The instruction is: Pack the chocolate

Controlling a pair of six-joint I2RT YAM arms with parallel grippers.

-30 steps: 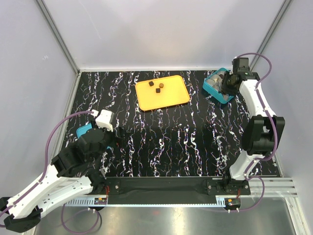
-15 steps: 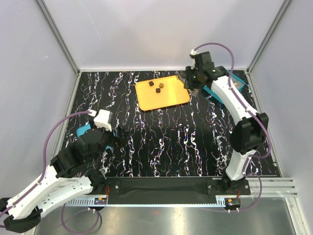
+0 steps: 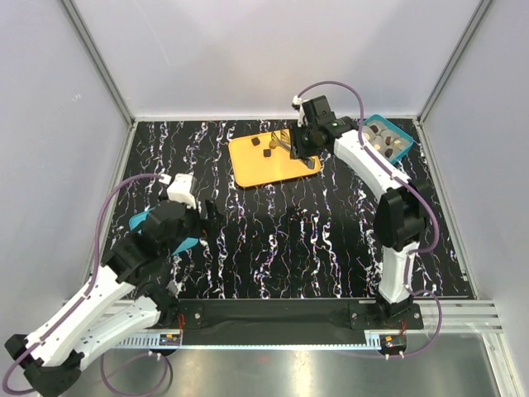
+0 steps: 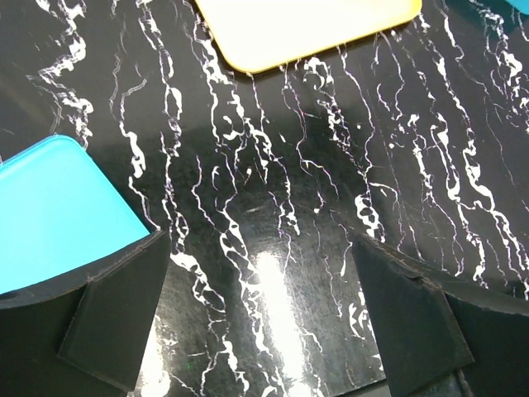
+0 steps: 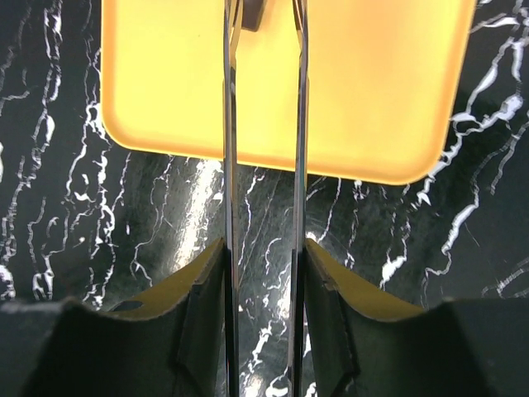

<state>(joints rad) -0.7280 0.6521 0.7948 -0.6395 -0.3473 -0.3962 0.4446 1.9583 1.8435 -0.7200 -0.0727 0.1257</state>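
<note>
The top view shows the right claw point(image 3: 283, 142) over the orange tray point(image 3: 285, 169). Two loose chocolates point(image 3: 255, 142) lie on the tray just to the claw's left. The teal box point(image 3: 405, 145) sits well off to its right, with packed chocolates point(image 3: 384, 141) in its cups. This view does not show how the jaws stand.

The right wrist view does. The two thin metal fingers point(image 5: 230, 124) run parallel with a gap between them, and a dark chocolate lump point(image 5: 252, 15) sits between their tips, closer to the left finger. The lump does not fill the gap, so the claw is released and not clenched on it.

The left wrist view shows the left claw point(image 4: 258, 248) spread wide over the marbled table point(image 4: 331, 165) with nothing between its pads. A flat teal panel point(image 4: 58, 207) lies beside its left pad.
</note>
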